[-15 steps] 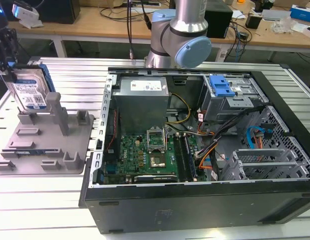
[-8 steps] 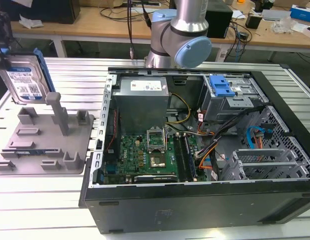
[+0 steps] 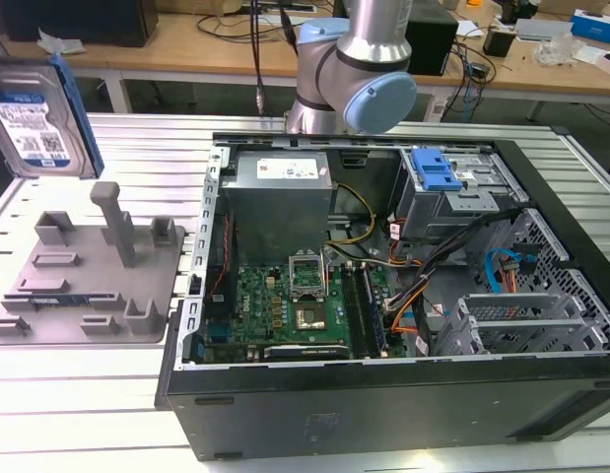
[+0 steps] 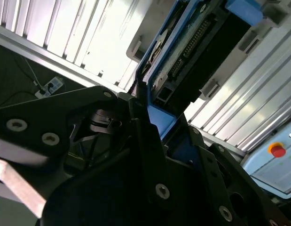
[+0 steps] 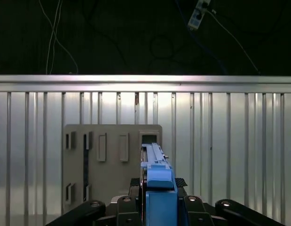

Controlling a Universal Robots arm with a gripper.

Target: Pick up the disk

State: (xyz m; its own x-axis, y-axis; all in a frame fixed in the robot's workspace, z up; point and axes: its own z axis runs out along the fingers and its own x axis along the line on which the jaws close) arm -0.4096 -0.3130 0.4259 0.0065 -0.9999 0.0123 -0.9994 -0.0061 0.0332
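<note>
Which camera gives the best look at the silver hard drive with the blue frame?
The exterior view: the silver hard drive with the blue frame shows its labelled face there, raised above the grey plastic holder tray. The first wrist view sees it edge-on between the gripper's fingers. The second wrist view shows its connector end.

- The arm (image 3: 359, 69), silver with pale blue joint caps, stands upright in the exterior view.
- In both wrist views the black end effector (image 5: 157, 207) is clamped on the disk (image 4: 183, 61), fingers (image 4: 140, 127) pressed against the blue frame at either side.
- The disk is held edge-on, lifted clear of the table.
</note>
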